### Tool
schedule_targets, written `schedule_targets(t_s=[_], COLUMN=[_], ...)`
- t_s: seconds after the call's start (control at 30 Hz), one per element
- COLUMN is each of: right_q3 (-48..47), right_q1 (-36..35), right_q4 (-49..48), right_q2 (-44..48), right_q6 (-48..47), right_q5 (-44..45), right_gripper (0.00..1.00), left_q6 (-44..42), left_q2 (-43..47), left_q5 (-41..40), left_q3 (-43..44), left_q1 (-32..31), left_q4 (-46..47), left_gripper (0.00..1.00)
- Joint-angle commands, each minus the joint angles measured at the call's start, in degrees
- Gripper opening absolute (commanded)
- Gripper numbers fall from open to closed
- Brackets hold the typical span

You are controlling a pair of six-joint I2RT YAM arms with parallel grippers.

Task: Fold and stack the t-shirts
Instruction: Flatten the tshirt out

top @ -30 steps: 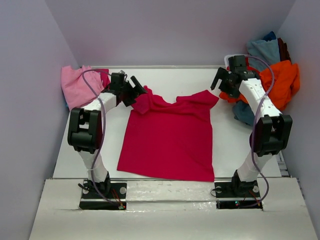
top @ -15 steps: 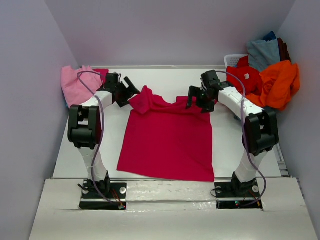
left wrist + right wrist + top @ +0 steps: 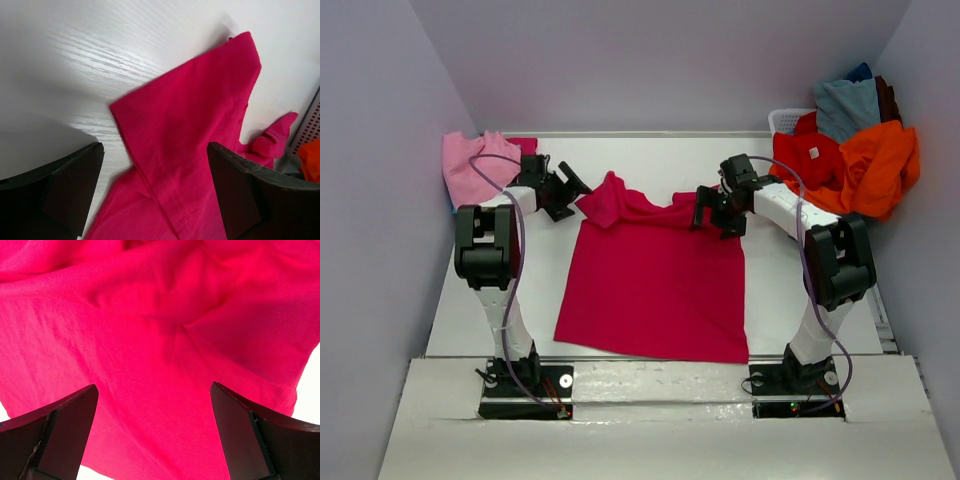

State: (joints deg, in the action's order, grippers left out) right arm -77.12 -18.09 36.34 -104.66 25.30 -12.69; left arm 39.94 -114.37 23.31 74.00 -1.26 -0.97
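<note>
Two robot arms are starting on a crimson t-shirt (image 3: 655,290) lying flat in the middle of the table (image 3: 650,155). The left pincer (image 3: 568,195), jaws spread, is hovering at the turned-over sleeve (image 3: 190,140). The right pincer (image 3: 717,215), equally wide, is hanging over the opposite shoulder. Neither is gripping cloth. The next move probably calls for both to pinch fabric for the first fold.

Overhead; both wrist close-ups on t-shirt (image 3: 655,280)
</note>
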Motion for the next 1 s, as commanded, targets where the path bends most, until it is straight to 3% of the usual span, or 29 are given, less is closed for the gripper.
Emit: schedule_targets(t_s=[0.0,0.2,0.23,0.27,0.3,0.8,0.97], right_q3=[-0.4,-0.6,-0.5,-0.5,-0.6,-2.0,-2.0], right_q1=[-0.3,-0.3,-0.3,-0.3,-0.3,-0.3,-0.3], right_q4=[-2.3,-2.1,-2.1,-2.1,-2.1,-1.4,-1.3], right_q2=[1.1,1.6,1.7,1.7,1.7,2.3,2.8], right_q6=[-0.2,-0.2,-0.2,-0.2,-0.1,0.2,0.2], right_q5=[-0.6,-0.6,-0.5,-0.4,-0.2,-0.2,-0.2], right_gripper=[1.0,1.0,1.0,1.0,1.0,1.0,1.0], left_q6=[-0.2,1.2,1.2,1.4,1.6,1.5,2.2], left_q2=[-1.7,-3.1,-3.5,-3.6,-3.7,-6.0,-6.7], left_q5=[3.8,6.0,6.0,6.2,6.8,6.7,8.0], left_q3=[-1.5,-2.0,-2.0,-2.1,-2.5,-0.9,-0.7], left_q1=[0.8,1.4,2.0,2.0,2.0,3.0,3.0], left_q4=[2.8,5.7,5.8,6.1,6.9,5.4,6.2], left_gripper=[0.99,0.97,0.93,0.81,0.78,0.79,0.61])
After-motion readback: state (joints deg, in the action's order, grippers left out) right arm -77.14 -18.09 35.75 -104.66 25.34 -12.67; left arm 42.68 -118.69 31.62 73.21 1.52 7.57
